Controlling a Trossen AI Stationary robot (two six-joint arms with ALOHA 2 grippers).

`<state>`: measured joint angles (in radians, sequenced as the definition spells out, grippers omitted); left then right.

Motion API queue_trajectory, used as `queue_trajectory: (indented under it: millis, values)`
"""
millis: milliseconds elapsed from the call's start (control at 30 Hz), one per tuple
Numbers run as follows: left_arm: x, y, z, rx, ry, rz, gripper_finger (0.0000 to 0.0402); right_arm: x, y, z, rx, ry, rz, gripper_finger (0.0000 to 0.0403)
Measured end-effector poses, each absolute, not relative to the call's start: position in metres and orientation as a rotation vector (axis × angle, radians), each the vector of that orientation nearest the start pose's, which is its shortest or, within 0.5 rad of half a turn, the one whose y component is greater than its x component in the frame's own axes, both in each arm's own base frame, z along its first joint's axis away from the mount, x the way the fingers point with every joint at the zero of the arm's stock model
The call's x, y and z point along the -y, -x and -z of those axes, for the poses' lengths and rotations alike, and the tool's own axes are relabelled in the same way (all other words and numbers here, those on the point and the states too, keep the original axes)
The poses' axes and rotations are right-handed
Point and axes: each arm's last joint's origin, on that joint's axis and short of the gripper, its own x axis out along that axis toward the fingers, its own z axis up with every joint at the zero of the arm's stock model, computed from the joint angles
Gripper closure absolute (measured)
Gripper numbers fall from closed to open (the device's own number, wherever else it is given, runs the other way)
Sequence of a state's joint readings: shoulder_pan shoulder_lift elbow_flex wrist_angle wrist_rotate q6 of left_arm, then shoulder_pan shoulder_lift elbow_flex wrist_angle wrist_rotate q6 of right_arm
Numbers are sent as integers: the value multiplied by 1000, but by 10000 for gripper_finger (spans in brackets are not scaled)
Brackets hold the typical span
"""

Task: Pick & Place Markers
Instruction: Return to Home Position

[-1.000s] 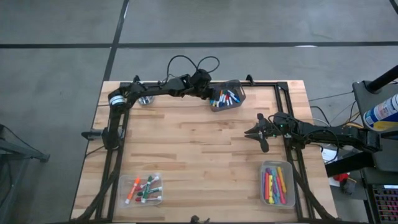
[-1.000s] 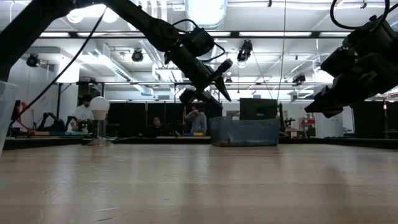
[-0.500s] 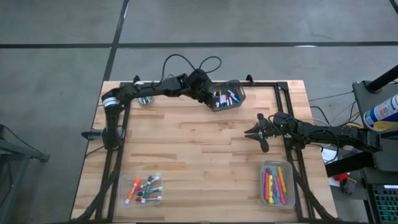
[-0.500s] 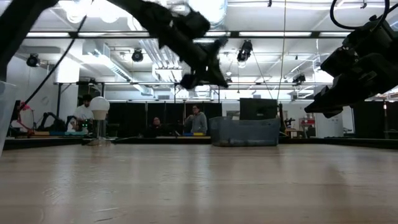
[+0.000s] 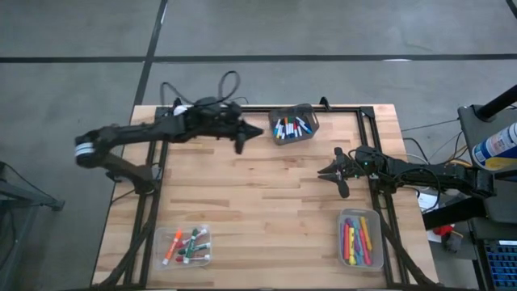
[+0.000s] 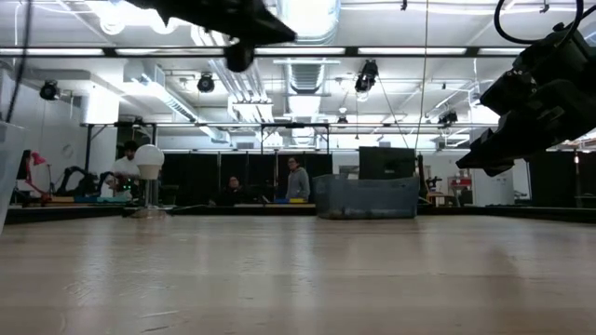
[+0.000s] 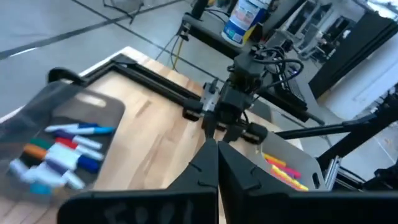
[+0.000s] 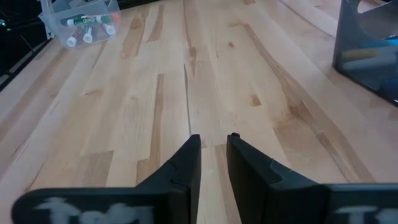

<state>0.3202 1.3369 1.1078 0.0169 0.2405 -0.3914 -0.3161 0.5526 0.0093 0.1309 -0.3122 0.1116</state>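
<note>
A dark plastic bin [image 5: 309, 118] at the table's far edge holds several markers [image 5: 290, 128]; the left wrist view shows them as well [image 7: 59, 152]. My left gripper [image 5: 258, 129] hangs high over the table just left of the bin. It is shut, and no marker shows between its fingers [image 7: 214, 144]. My right gripper [image 5: 325, 172] hovers near the table's right side, pointing left. Its fingers stand a narrow gap apart with nothing between them [image 8: 213, 138]. More markers lie in a clear tray at the near left [image 5: 184, 245] and another at the near right [image 5: 359, 238].
A black frame [image 5: 367, 145] runs along the table's sides and far edge. A small round object [image 5: 191, 129] sits at the far left under the left arm. Bare wood spreads across the table's middle [image 5: 258, 194]. People stand in the room beyond the far edge [image 6: 296, 179].
My left gripper has drawn back from over the plastic bin toward the table's left edge and risen. Its fingers, apart a second ago, now meet. The left arm has swung outward past the table's left edge. The markers in the bin lie as before.
</note>
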Motion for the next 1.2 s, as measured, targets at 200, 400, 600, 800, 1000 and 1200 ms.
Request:
queue_trajectory:
  millis: [200,400,600,800,1000,1200]
  values:
    - [-70,-233,-340,-129,427,-111,401,30,-120,-129,-392,-238,26,330]
    - [-57,-192,-321,-102,430,-106,401,30,-120,-129,-392,-237,26,322]
    - [-49,-169,-285,-144,441,-114,401,30,-120,-129,-392,-238,26,317]
    - [-44,-156,-238,-230,520,-123,401,30,-120,-129,-391,-237,26,321]
    - [-36,-143,-210,-187,533,-65,401,30,-120,-129,-392,-238,26,331]
    - [-22,-124,-229,135,334,27,401,30,-120,-129,-391,-238,26,334]
